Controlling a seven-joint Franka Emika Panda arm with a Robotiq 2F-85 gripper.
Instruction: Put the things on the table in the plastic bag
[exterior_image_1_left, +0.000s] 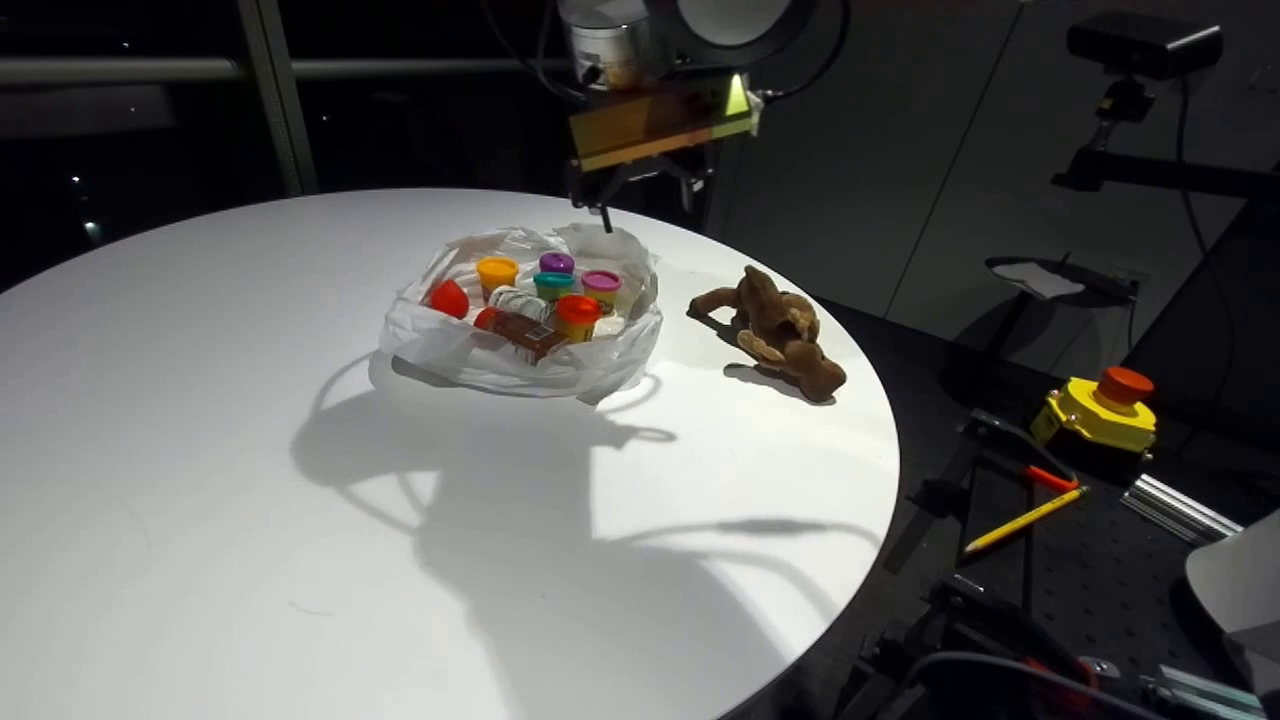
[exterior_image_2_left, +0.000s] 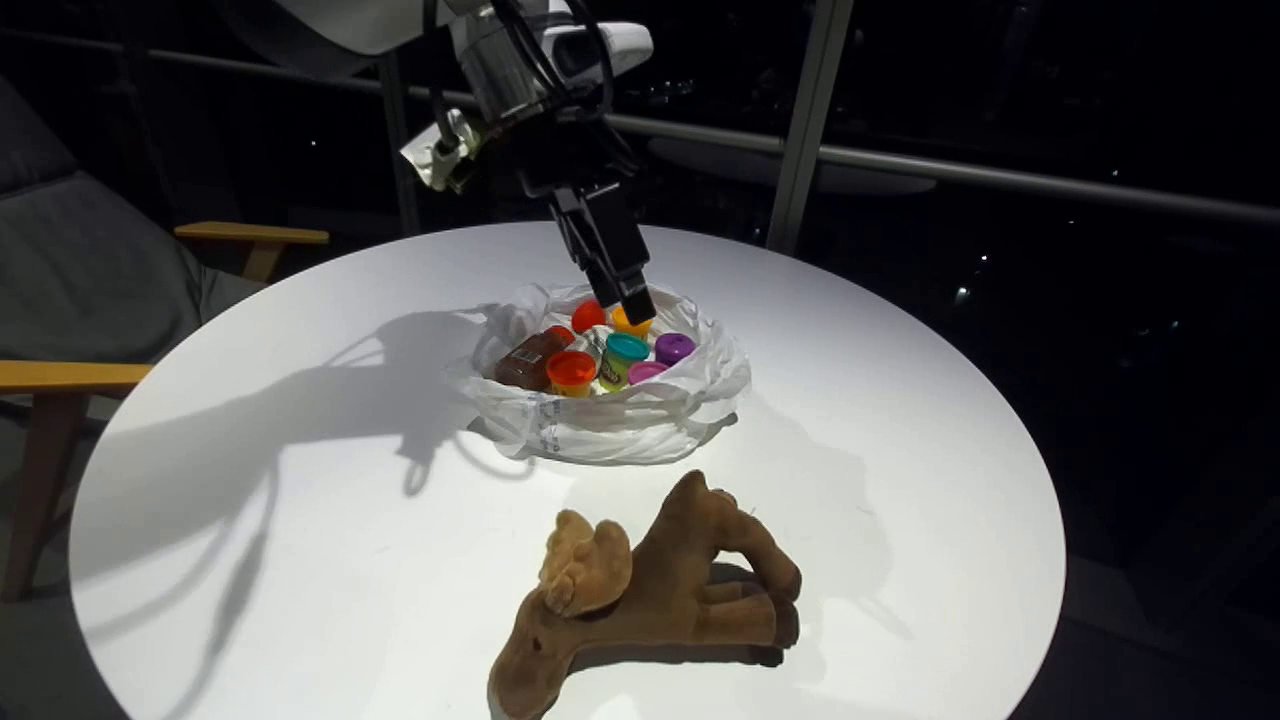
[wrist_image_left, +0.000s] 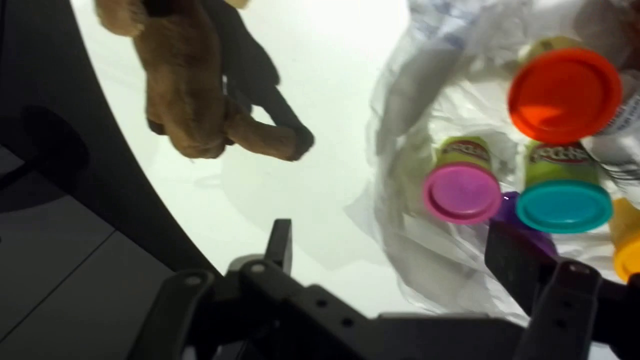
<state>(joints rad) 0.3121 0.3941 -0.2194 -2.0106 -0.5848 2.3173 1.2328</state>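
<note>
Brown toy (exterior_image_2_left: 662, 588), partly cropped in my wrist view, lies on the table (exterior_image_2_left: 900, 560), nearer than the plastic bag (exterior_image_2_left: 620, 432) in an exterior view, head pointing near-left, long axis slanting far-right; my gripper (wrist_image_left: 390, 244) (jaws wide apart, holding nothing) hangs near the bag.

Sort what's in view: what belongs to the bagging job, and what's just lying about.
Belongs to the job:
plastic bag, on the table
inside it: teal-lidded jar, pink-lidded jar, orange-lidded jar, red-lidded jar, brown jar, purple thing, red thing
stuffed toy, outside the bag, not yet packed

Just lying about, off the table:
pencil
yellow box with a red button
chair
</note>
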